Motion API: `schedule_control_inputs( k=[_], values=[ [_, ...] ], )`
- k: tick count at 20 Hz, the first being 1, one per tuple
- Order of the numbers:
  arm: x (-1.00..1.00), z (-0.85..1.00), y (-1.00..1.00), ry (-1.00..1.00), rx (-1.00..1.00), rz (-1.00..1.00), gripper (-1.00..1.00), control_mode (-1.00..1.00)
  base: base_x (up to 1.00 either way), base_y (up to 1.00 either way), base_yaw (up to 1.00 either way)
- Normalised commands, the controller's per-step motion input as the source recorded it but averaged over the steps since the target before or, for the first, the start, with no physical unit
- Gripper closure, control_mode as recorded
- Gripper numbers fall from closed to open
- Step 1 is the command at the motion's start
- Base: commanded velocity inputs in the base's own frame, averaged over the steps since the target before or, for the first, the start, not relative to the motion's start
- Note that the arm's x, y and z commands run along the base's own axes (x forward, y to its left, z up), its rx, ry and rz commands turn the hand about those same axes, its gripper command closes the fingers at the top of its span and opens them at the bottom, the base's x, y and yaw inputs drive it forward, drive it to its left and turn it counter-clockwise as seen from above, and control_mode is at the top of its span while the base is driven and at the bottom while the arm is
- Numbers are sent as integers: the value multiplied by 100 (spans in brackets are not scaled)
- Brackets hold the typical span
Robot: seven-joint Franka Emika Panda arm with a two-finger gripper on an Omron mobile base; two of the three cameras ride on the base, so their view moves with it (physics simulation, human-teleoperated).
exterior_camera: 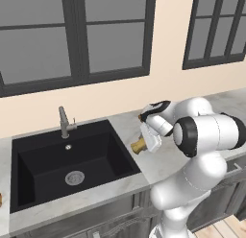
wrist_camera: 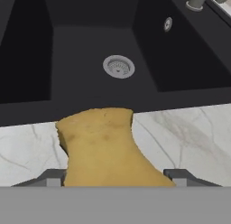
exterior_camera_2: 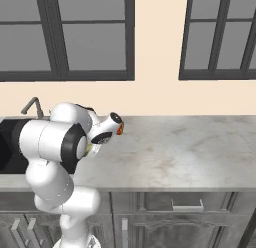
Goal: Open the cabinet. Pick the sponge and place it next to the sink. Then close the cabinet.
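So there was one sponge (wrist_camera: 104,146), yellow, pinched between the pincer (wrist_camera: 116,177)'s two fingers, hanging over the marble counter (wrist_camera: 189,133). Just ahead of the pincer was one black sink (wrist_camera: 90,47) with one drain (wrist_camera: 118,66) and one faucet (exterior_camera: 64,122).

A kitchen: black sink (exterior_camera: 29,150) with faucet (exterior_camera: 64,122) set in marble counter (exterior_camera_2: 175,152) beneath windows (exterior_camera: 72,35).
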Motion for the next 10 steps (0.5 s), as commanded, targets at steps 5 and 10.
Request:
schedule_control_inputs(
  k=[5,10],
  values=[
    [-2,13,-3,0,0,0,-100,-100,0,0,0],
    [-1,40,-13,0,0,-2,-100,-100,0,0,0]
  ],
)
